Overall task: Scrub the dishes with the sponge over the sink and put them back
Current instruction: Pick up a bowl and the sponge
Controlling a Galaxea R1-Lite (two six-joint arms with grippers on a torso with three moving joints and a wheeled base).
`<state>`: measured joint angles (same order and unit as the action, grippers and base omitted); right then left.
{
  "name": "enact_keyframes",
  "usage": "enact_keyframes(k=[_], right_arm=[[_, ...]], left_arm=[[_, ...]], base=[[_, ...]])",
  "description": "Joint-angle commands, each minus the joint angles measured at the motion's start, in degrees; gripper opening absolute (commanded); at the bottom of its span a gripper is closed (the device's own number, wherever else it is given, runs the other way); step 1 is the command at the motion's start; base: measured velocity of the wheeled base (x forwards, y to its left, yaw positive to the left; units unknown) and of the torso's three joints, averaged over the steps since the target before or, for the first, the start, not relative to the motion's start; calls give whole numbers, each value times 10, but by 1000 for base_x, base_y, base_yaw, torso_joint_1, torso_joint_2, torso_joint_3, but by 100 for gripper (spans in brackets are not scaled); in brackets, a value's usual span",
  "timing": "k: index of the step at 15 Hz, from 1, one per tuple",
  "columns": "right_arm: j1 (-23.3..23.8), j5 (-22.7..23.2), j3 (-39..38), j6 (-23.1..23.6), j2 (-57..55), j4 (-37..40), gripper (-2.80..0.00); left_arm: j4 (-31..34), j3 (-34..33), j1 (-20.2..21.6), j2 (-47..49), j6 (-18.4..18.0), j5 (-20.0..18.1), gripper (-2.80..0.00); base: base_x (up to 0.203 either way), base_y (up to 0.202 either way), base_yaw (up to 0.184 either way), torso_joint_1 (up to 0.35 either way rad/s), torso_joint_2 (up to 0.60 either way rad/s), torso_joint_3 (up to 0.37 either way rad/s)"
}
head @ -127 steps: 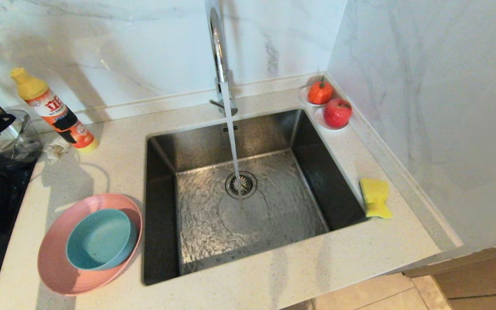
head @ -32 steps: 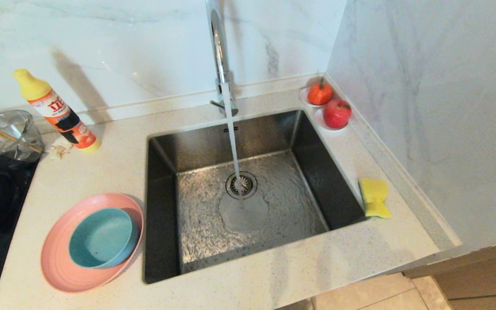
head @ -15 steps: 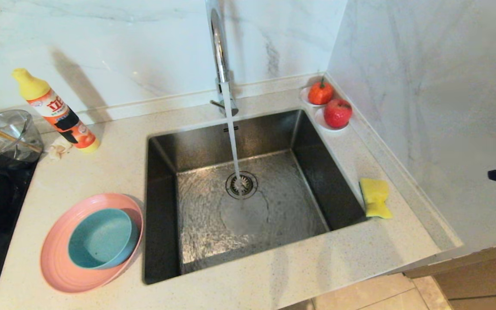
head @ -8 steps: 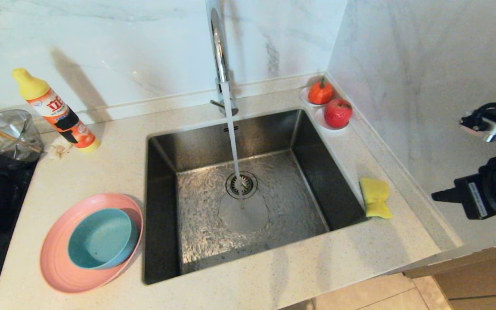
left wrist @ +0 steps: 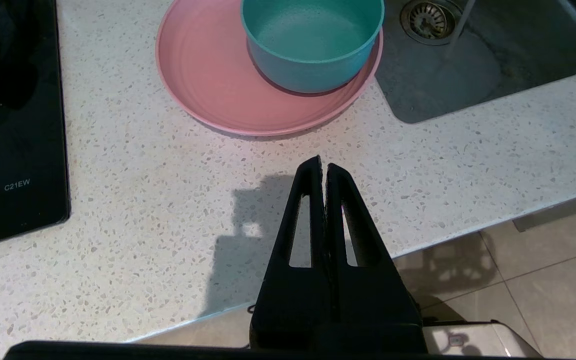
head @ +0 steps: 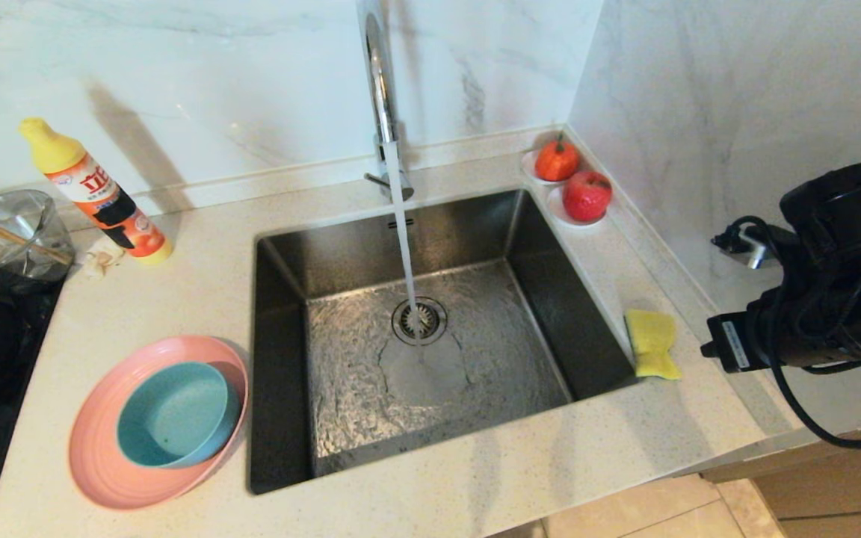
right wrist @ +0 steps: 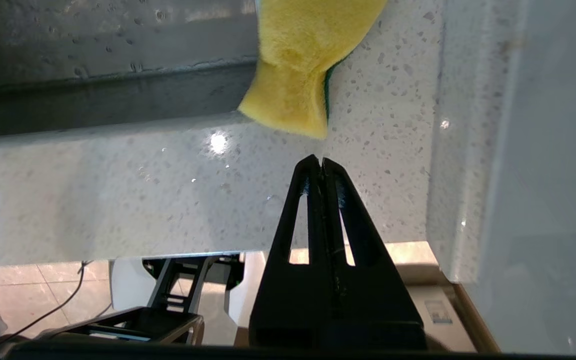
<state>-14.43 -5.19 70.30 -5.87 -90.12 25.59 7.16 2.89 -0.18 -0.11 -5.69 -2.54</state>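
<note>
The small yellow sponge with the green scouring side (head: 652, 344) lies flat on the pale speckled countertop (head: 430, 486), right at the right-hand rim of the square brushed-steel sink (head: 326, 463), pinched at its waist and dry-looking. Nothing grips it. Over on the far side of the basin, the shallow matte pink plate (head: 102, 471) sits on the counter with the smaller teal-blue bowl (head: 176, 415) nested inside it, both unlifted. So by my reading nothing of the scrubbing is done: sponge not picked up, no dish over the sink, no dish put back. It's all ahead.

Water pours from the tall chrome tap (head: 380, 82) straight onto the round drain strainer (head: 418, 320), so the basin is ready.

Now the right gripper (right wrist: 321, 162): from its wrist camera the two black fingers are pressed tight together, tips pointing at the sponge's near end, close to it but apart, with a strip of bare counter between. In the head view the right arm's dark bulk hangs at the right edge, beside the sponge and above the counter's corner. Those fingers would have to spread before any grab, I'd say.

The left gripper (left wrist: 322, 167) waits above the counter's front edge, fingers pressed together too, the plate and bowl ahead of it and well clear.
</note>
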Motion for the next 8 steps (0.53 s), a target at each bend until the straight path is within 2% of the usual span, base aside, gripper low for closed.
enact_keyframes(k=[1,5,8], right_arm=[[-1,-5,17,-20,-31,2,0],[-2,-9,27,-42,-53,5,0],[-2,-15,38,-94,-80,8,0]], left_arm=[[1,0,0,0,-1,0,-280],[1,0,0,0,0,0,-280],[1,0,0,0,0,0,-280]], base=[[0,0,0,0,0,0],[0,0,0,0,0,0],[0,0,0,0,0,0]])
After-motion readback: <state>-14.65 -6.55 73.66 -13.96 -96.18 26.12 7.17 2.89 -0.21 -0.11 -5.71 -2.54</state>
